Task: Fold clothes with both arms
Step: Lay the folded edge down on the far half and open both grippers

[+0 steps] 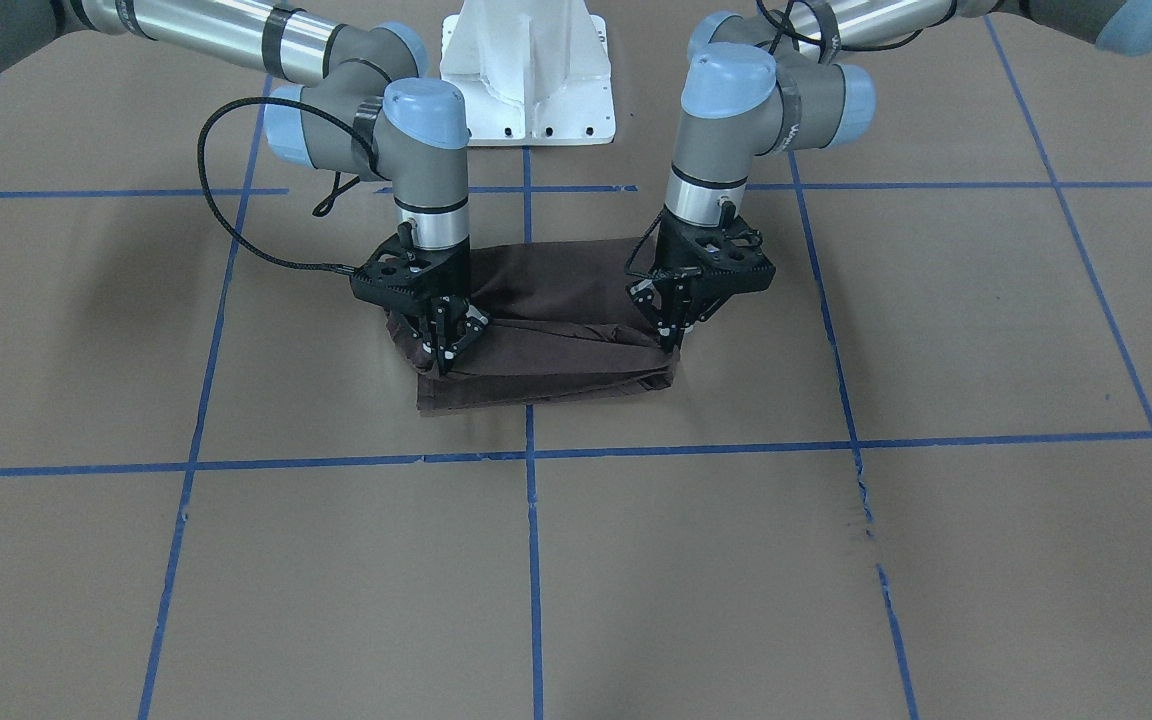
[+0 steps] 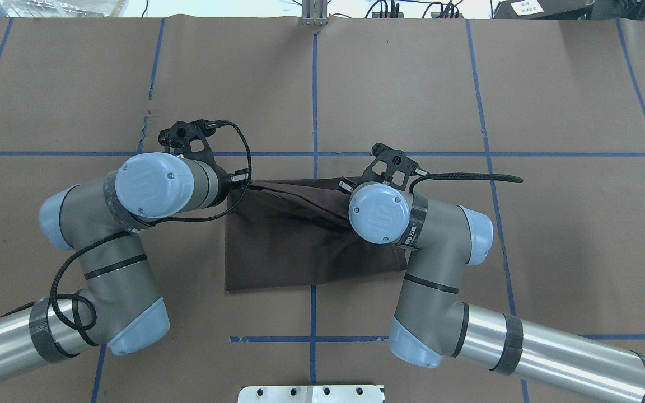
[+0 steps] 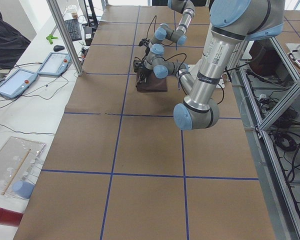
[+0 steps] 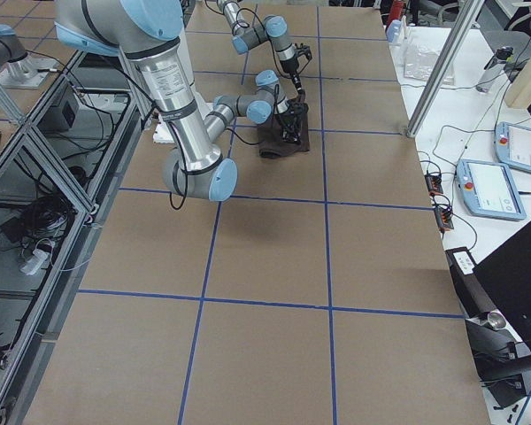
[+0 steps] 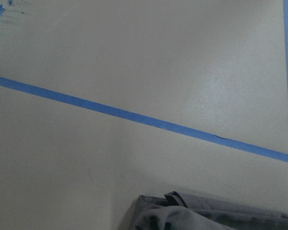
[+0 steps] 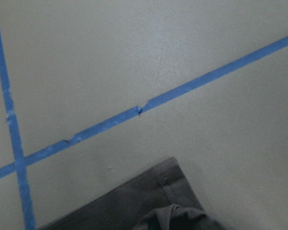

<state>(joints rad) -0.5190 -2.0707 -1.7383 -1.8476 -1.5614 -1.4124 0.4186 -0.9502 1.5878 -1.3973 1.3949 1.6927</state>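
The dark brown T-shirt (image 1: pixel 556 290) lies folded into a small rectangle at the table's middle; it also shows in the overhead view (image 2: pixel 300 246). My left gripper (image 1: pixel 671 340) points down at the shirt's front corner on the robot's left side, its fingers closed on a raised fold of cloth. My right gripper (image 1: pixel 444 355) does the same at the other front corner. The cloth edge between them is pulled up off the lower layer. In the overhead view both grippers' fingertips are mostly hidden under the wrists. Each wrist view shows only a cloth corner (image 5: pixel 206 218) (image 6: pixel 134 201), no fingers.
The table is brown paper with a grid of blue tape lines (image 1: pixel 532 560). The white base pedestal (image 1: pixel 526 80) stands behind the shirt. Black cables (image 1: pixel 226 230) loop beside the right wrist. Teach pendants (image 3: pixel 15 82) lie on a side bench.
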